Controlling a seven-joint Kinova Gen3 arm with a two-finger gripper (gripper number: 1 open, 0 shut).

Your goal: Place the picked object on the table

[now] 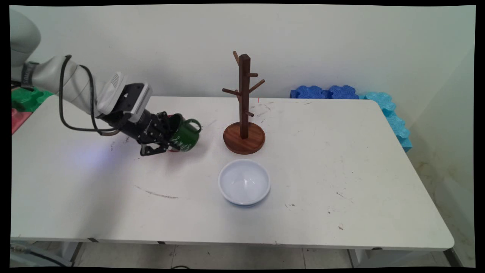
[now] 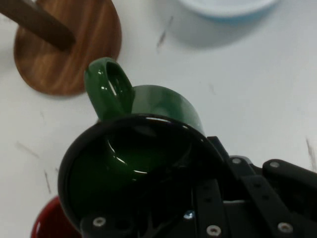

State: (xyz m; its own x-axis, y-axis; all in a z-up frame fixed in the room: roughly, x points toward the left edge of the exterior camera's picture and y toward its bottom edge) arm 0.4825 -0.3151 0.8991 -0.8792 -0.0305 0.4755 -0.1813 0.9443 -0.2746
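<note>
My gripper (image 1: 169, 141) is left of centre in the main view, pinching the rim of a green mug (image 1: 186, 135), one finger inside the mouth. The mug hangs tilted, mouth toward my hand, handle up and pointing right toward the wooden mug tree (image 1: 244, 113). In the hand view the mug's dark interior (image 2: 130, 173) holds nothing I can see. Something red (image 2: 48, 222) peeks out just beneath it, lower left; I cannot tell what. Below the tree, centre frame, a white bowl (image 1: 244, 182) sits upright and empty on the white table (image 1: 341, 151).
</note>
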